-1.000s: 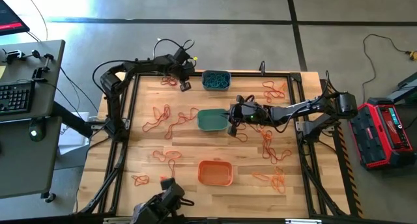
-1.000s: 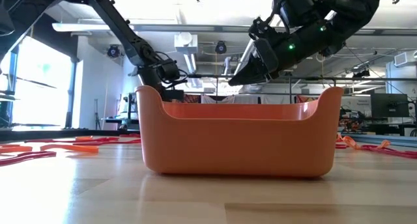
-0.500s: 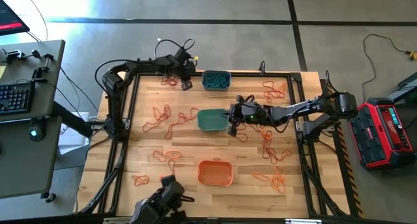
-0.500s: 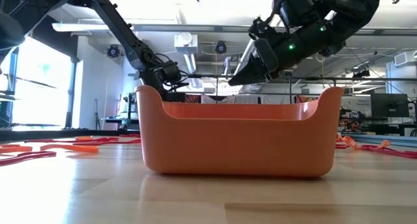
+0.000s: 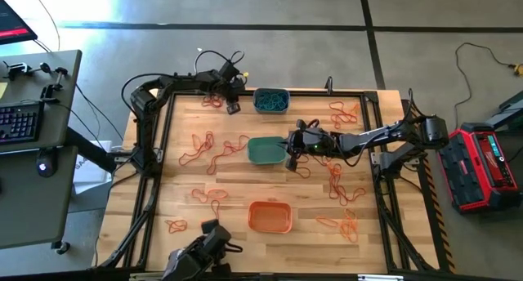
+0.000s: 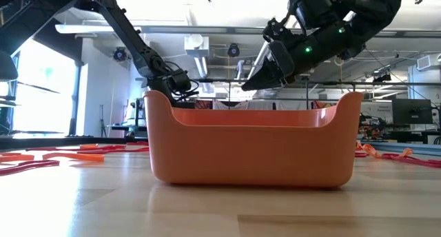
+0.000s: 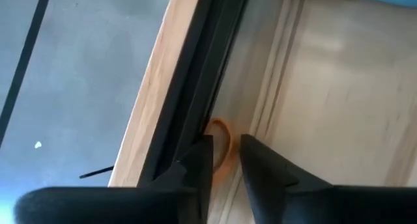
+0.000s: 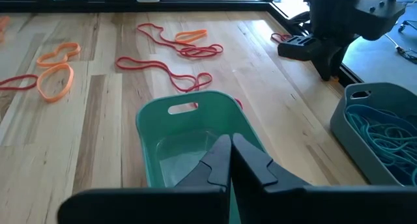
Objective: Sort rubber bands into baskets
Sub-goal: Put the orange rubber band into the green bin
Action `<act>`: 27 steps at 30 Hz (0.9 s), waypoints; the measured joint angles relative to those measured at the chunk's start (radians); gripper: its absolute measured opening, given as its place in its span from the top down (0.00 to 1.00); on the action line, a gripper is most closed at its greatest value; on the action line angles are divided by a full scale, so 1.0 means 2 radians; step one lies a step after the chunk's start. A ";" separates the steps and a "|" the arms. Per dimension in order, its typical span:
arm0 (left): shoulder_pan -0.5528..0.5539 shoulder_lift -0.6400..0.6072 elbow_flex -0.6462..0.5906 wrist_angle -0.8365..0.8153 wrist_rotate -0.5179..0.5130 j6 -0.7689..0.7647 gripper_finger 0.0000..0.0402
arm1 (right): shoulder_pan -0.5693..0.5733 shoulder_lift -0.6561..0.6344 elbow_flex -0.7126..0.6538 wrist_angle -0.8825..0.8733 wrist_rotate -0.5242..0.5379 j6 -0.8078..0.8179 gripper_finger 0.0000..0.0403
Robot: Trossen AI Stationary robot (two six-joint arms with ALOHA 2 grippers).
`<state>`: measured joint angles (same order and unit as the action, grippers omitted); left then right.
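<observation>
My left gripper is at the table's far left corner, pointing steeply down, open by a narrow gap. Its fingers stand on either side of a small orange rubber band that lies against the black frame rail; whether they touch it I cannot tell. Beside it stands the grey-blue basket, with teal bands inside. My right gripper is shut with nothing in it, above the teal-green basket in the table's middle. The orange basket stands near the front edge.
Loose orange and red rubber bands lie across the wood left of the green basket, and more lie on the right side. A black frame rail edges the table. Black cables hang behind the left arm.
My left gripper has sunk a little toward the table at the far left corner. My right gripper has kept still.
</observation>
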<state>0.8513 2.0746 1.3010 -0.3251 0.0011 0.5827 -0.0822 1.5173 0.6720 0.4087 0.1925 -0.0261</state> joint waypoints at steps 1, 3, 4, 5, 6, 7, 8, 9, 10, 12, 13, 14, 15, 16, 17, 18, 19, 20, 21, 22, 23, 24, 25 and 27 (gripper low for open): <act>0.000 0.000 0.000 -0.001 0.002 0.004 0.87 | 0.000 0.000 0.000 0.000 0.000 0.000 1.00; 0.000 0.000 0.000 -0.005 0.009 0.010 0.95 | 0.000 0.000 0.000 0.000 0.000 0.001 1.00; 0.000 0.000 0.000 -0.006 0.011 0.011 0.98 | 0.000 0.000 0.000 0.000 0.000 0.001 1.00; 0.000 0.001 0.000 -0.008 0.013 0.011 0.98 | 0.000 0.000 0.000 0.000 0.000 0.001 1.00; 0.000 -0.001 0.000 -0.010 0.014 0.011 0.98 | 0.000 0.000 0.000 0.000 0.000 0.001 1.00; 0.000 -0.003 0.000 -0.011 0.014 0.014 0.98 | 0.000 0.000 0.000 0.000 0.000 0.001 1.00; 0.000 -0.005 0.000 -0.013 0.014 0.015 0.99 | 0.000 0.000 0.000 0.000 0.000 0.001 1.00; -0.001 -0.009 -0.001 -0.016 0.014 0.014 0.99 | 0.000 0.000 0.000 0.000 0.000 0.001 1.00; -0.003 -0.012 -0.001 -0.019 0.014 0.012 1.00 | 0.000 0.000 0.000 0.000 0.000 0.001 1.00; -0.007 -0.022 -0.003 -0.033 0.014 0.006 1.00 | 0.000 0.000 0.000 -0.001 0.000 0.001 1.00; -0.010 -0.029 -0.005 -0.042 0.015 0.005 1.00 | 0.000 0.000 0.000 -0.001 0.000 0.001 1.00; -0.013 -0.035 -0.005 -0.044 0.016 0.004 1.00 | 0.000 0.000 0.000 -0.001 0.000 0.001 1.00; -0.016 -0.041 -0.004 -0.042 0.016 0.003 1.00 | 0.000 0.000 0.000 -0.003 0.000 0.001 1.00; -0.019 -0.048 -0.004 -0.045 0.017 0.003 1.00 | 0.000 0.000 0.000 -0.004 0.000 0.001 1.00; -0.023 -0.055 -0.004 -0.050 0.018 0.003 1.00 | 0.000 0.000 0.000 -0.005 0.000 0.002 1.00; -0.027 -0.060 -0.004 -0.053 0.019 0.003 1.00 | 0.000 0.000 0.000 -0.007 0.000 0.004 1.00; -0.031 -0.065 -0.004 -0.056 0.020 0.003 1.00 | 0.000 0.000 0.000 -0.009 0.000 0.005 1.00; -0.035 -0.070 -0.004 -0.060 0.021 0.002 1.00 | 0.000 0.000 0.000 -0.010 0.000 0.005 1.00; -0.040 -0.075 -0.004 -0.061 0.021 0.002 1.00 | 0.000 0.000 0.000 -0.012 0.000 0.005 1.00; -0.044 -0.082 -0.004 -0.060 0.022 0.002 1.00 | 0.000 0.000 0.000 -0.013 0.000 0.005 1.00; -0.049 -0.089 -0.003 -0.061 0.022 0.001 1.00 | 0.000 0.000 0.000 -0.013 0.000 0.005 1.00; -0.055 -0.096 -0.003 -0.060 0.023 -0.001 1.00 | 0.000 0.000 0.000 -0.013 0.000 0.005 1.00; -0.061 -0.102 -0.003 -0.060 0.024 -0.003 1.00 | 0.000 0.000 0.000 -0.013 0.000 0.005 1.00; -0.073 -0.114 -0.003 -0.061 0.037 -0.010 1.00 | 0.000 0.000 0.000 -0.013 0.000 0.005 1.00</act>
<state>0.7054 1.8459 1.2949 -0.4481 0.0742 0.5624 -0.0822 1.5173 0.6720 0.3832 0.1921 -0.0154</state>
